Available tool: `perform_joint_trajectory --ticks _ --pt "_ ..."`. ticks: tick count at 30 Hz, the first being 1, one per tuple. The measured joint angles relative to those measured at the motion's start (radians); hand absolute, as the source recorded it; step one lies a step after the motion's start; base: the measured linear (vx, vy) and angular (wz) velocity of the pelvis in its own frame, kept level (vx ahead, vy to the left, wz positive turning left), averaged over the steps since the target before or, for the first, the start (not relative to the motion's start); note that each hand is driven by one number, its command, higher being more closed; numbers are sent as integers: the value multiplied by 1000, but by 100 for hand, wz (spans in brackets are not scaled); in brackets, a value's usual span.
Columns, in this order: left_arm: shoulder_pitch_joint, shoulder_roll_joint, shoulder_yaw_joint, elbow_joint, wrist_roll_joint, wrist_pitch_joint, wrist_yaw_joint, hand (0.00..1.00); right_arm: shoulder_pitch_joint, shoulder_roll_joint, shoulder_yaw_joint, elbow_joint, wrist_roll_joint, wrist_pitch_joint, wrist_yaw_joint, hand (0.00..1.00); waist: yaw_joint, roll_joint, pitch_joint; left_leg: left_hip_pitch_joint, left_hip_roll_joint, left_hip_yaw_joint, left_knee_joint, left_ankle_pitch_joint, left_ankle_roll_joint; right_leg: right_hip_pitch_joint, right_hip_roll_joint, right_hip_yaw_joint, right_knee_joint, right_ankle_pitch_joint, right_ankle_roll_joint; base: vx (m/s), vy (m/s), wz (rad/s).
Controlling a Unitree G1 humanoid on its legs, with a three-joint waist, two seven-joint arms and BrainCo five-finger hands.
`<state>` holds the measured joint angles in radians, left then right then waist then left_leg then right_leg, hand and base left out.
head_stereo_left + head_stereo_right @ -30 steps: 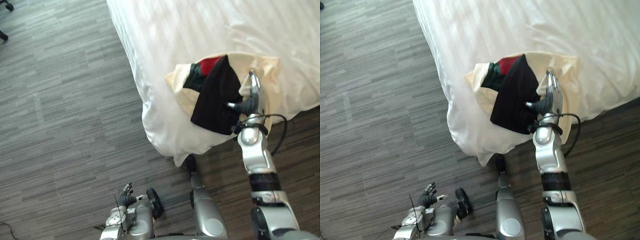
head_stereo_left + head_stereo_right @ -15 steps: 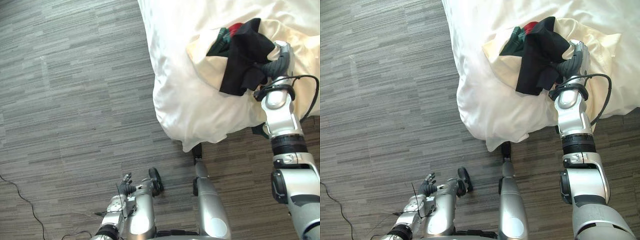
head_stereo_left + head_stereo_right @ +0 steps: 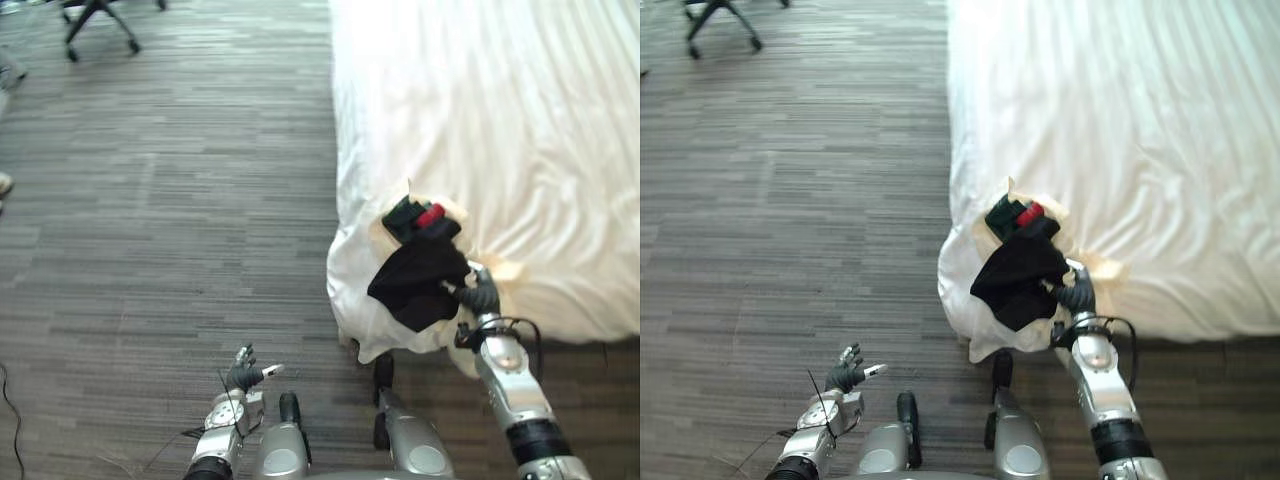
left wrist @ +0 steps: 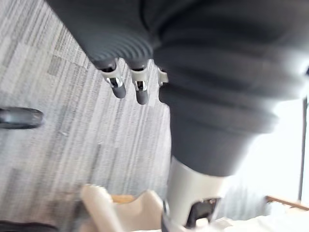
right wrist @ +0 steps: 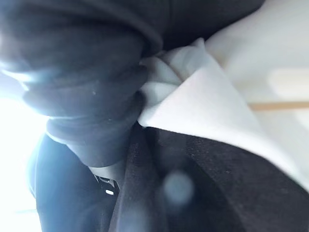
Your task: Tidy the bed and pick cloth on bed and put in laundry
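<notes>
The bed (image 3: 520,120) carries a heap of clothes on its near left corner, right at the edge where the white sheet drops to the grey floor (image 3: 180,220). A black cloth (image 3: 415,285) lies on top and hangs over that edge, a cream cloth (image 3: 1103,266) spreads beneath it, and a green and red garment (image 3: 412,215) sits bunched at the far side of the heap. The right hand (image 3: 482,297) is pressed into the near side of the black cloth; it grips that cloth together with the cream one beneath. The left hand (image 3: 243,376) hangs low over the floor, well apart from the bed, its fingers (image 4: 141,89) straight and spread, holding nothing
</notes>
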<state>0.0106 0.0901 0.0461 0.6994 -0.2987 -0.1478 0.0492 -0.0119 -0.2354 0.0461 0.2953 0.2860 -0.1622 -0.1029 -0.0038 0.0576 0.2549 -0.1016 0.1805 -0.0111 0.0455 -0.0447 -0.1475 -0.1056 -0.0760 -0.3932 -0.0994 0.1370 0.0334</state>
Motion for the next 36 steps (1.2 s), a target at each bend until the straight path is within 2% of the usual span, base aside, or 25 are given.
perform_joint_trajectory --ticks 1,2,3,5,6,7,8,11,13,14,16,17,21,22,23,25,27,28,29,30,31,33,34,35,36 --pt "10 -15 0 -31 -31 -6 3 0 16 5 2 15 26 -16 0 100 1 -4 -9 -21 -17 21 -6 35 38 21 -34 -83 0 -12 9 -30 91 230" --pt "20 -38 5 -59 -60 -12 10 0 16 10 2 47 28 -26 0 100 4 -3 -11 -25 -16 206 -3 25 143 60 -68 -172 1 -15 15 -25 169 218" --pt "24 -47 4 -72 -73 -14 15 0 17 15 4 60 27 -23 0 100 12 -3 -12 -25 8 321 8 21 162 80 -85 -211 1 -16 19 -3 194 227" --pt "51 -76 4 -137 -105 -18 19 0 18 14 45 89 12 -6 1 100 17 28 -42 -17 128 778 119 15 169 149 -146 -388 39 -37 67 89 277 234" --pt "60 -78 4 -148 -105 -18 18 0 20 15 55 89 3 -2 5 100 18 35 -52 -15 146 856 144 23 163 161 -164 -429 56 -42 74 164 418 232" --pt "69 -73 9 -166 -105 -18 17 0 17 26 64 89 -23 7 19 100 24 43 -66 -30 140 900 177 17 150 191 -209 -506 86 -44 92 167 455 179" --pt "89 -61 26 -187 -105 -22 17 0 9 47 81 89 -25 17 24 100 51 29 -71 -54 112 873 214 -20 164 205 -244 -543 107 -33 110 139 385 154" --pt "112 -44 48 -178 -103 -23 16 0 4 103 87 92 -46 22 46 100 52 14 -91 -109 53 752 286 -78 210 249 -339 -613 248 -25 117 229 350 167" --pt "134 -25 45 -177 -100 -16 11 0 23 132 90 98 -59 37 60 100 50 2 -95 -104 4 716 302 -113 262 258 -456 -580 507 47 18 412 506 200" --pt "146 -26 39 -181 -96 -15 8 0 41 149 92 97 -62 41 66 100 46 0 -97 -84 -22 629 274 -132 265 216 -481 -426 686 34 -79 396 331 201" --pt "148 -10 32 -180 -92 -15 9 0 54 171 98 95 -64 44 72 100 44 -7 -98 -54 -65 513 230 -128 265 125 -384 -157 814 -170 -31 353 119 219" --pt "160 -11 23 -181 -93 -16 9 0 87 179 99 87 -65 44 76 100 32 -8 -99 -9 -108 407 193 -123 266 94 -287 -26 822 -270 -17 370 17 229" --pt "166 -13 -25 -180 -103 -23 18 0 149 178 99 57 -67 42 82 100 2 -19 -106 57 -208 168 140 -116 276 -28 -188 46 820 -416 -45 297 -40 224" --pt "166 -13 -54 -180 -103 -26 19 0 166 179 93 57 -73 42 81 100 -10 -10 -102 78 -222 55 121 -105 271 -102 -104 145 773 -437 -62 322 -176 276" --pt "166 -16 -77 -179 -104 -26 20 0 190 181 78 55 -84 49 82 100 -26 -4 -98 104 -224 -67 97 -90 256 -169 -5 317 686 -427 -46 325 -220 284" --pt "163 -18 -88 -179 -103 -26 19 0 217 182 55 50 -88 54 82 100 -40 -11 -97 118 -236 -191 94 -85 249 -201 37 446 590 -397 -15 292 -285 241" --pt "162 -30 -95 -179 -103 -29 19 0 235 188 29 47 -87 58 81 100 -39 -27 -90 132 -252 -277 111 -92 237 -211 26 552 458 -330 20 284 -338 225" --pt "166 -18 -93 -186 -102 -33 19 0 260 200 23 31 -83 57 80 100 -40 -65 -87 126 -283 -282 150 -124 193 -189 -32 588 385 -261 35 250 -379 234" --pt "165 -8 -89 -194 -101 -34 19 0 280 212 17 26 -77 57 78 100 -37 -99 -76 139 -298 -286 174 -166 168 -172 -71 556 401 -133 93 213 -398 207" --pt "167 -31 -80 -187 -101 -31 20 0 275 204 17 33 -75 64 78 100 -19 -86 -70 141 -274 -284 197 -182 148 -168 -60 531 427 -157 73 180 -374 153" --pt "189 -60 -73 -202 -101 -34 21 0 282 203 10 18 -62 60 75 100 -10 -37 -83 105 -213 -230 239 -213 135 -129 -37 444 388 -165 51 113 -299 107" --pt "208 -88 -73 -219 -101 -34 18 0 281 208 14 11 -60 60 68 100 -3 -20 -84 98 -150 -133 246 -214 135 -79 -24 368 342 -171 41 94 -237 123" --pt "211 -116 -72 -221 -104 -34 15 0 287 208 10 -2 -60 59 61 100 -7 -9 -85 98 -104 -15 268 -208 125 -26 -22 302 303 -174 37 45 -134 94" --pt "194 -39 -85 -62 -122 -23 16 0 272 217 -60 165 -98 75 57 100 14 -62 -93 177 -129 289 74 -118 110 118 -44 258 -2 11 54 30 -86 69" --pt "194 -39 -85 -62 -122 -23 16 0 272 217 -60 165 -98 75 57 100 14 -62 -93 177 -129 289 74 -118 110 118 -44 258 -2 11 54 0 0 0"
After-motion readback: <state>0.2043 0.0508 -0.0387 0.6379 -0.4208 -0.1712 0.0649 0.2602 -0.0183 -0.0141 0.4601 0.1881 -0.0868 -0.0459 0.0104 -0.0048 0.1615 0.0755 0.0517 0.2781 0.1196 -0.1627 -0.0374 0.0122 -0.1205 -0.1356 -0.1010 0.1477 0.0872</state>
